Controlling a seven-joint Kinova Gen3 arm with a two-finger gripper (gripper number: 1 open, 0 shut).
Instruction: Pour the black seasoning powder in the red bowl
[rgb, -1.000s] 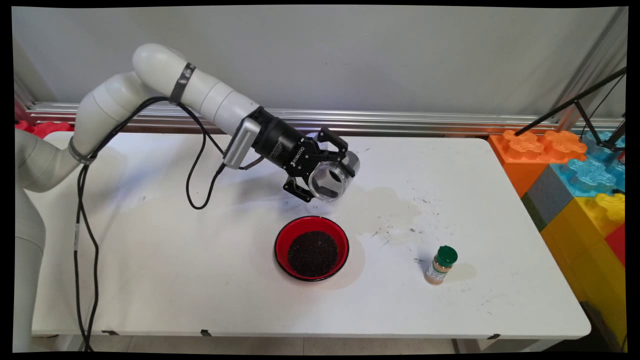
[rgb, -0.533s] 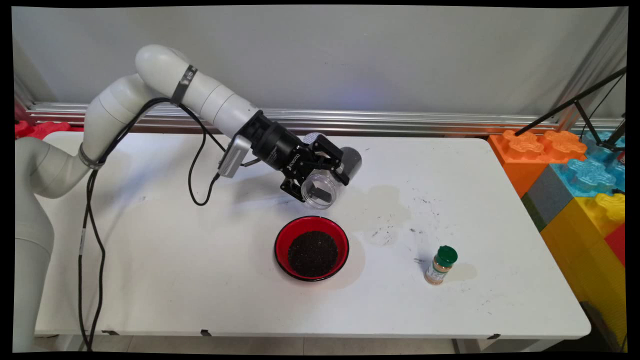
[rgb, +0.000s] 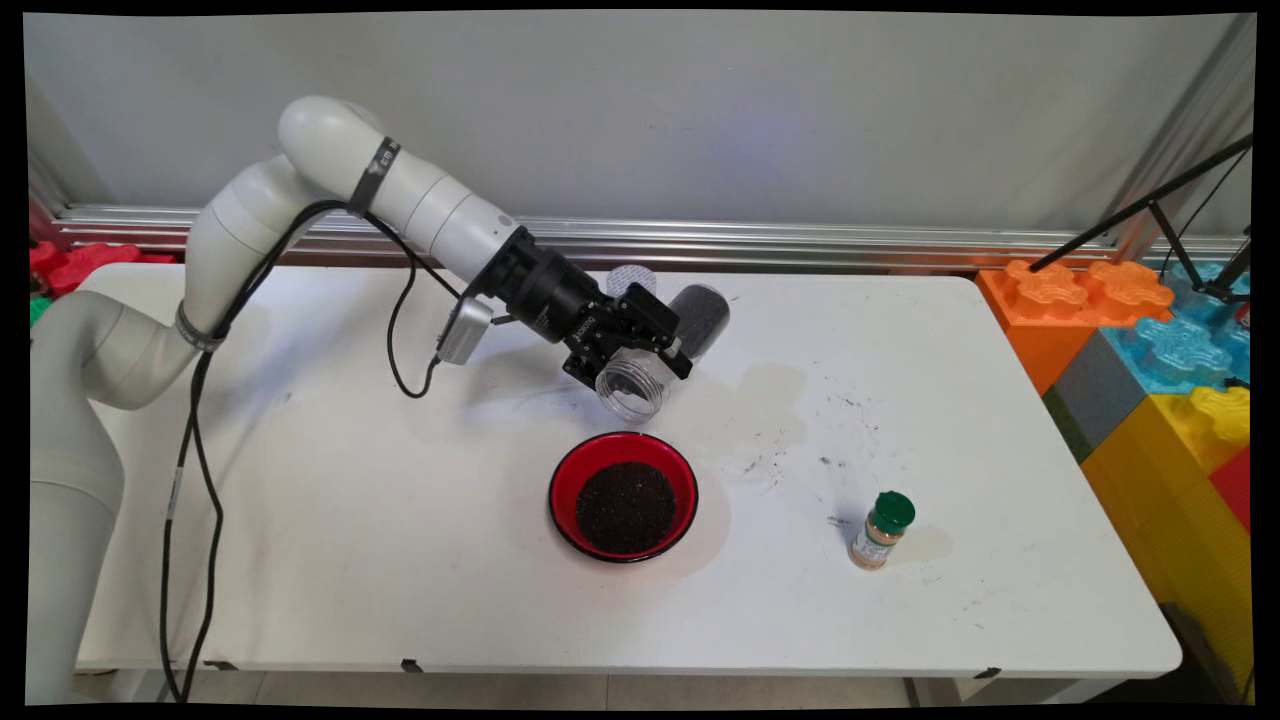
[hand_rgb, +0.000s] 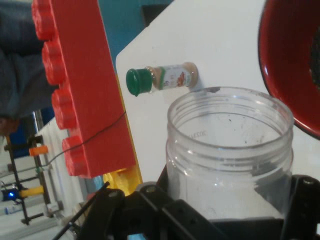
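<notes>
My gripper (rgb: 645, 350) is shut on a clear plastic jar (rgb: 633, 381), held tilted above the table with its open mouth facing down and toward the near side. In the hand view the jar (hand_rgb: 230, 150) fills the lower middle and looks empty but for a few dark specks. A red bowl (rgb: 624, 496) of dark grains sits on the table just in front of the jar's mouth; its rim (hand_rgb: 280, 75) shows at the hand view's right edge. Just behind the gripper is the held jar's dark far end.
A small spice bottle with a green cap (rgb: 881, 530) stands at the right front, also in the hand view as the spice bottle (hand_rgb: 162, 78). Dark grains are scattered on the table (rgb: 800, 460). Big coloured blocks (rgb: 1150, 340) stand off the right end. A white lid (rgb: 632, 277) lies behind the gripper.
The gripper has swung a little left and rolled the jar, so its mouth now tips lower toward the bowl. The bowl and the spice bottle have stayed put.
</notes>
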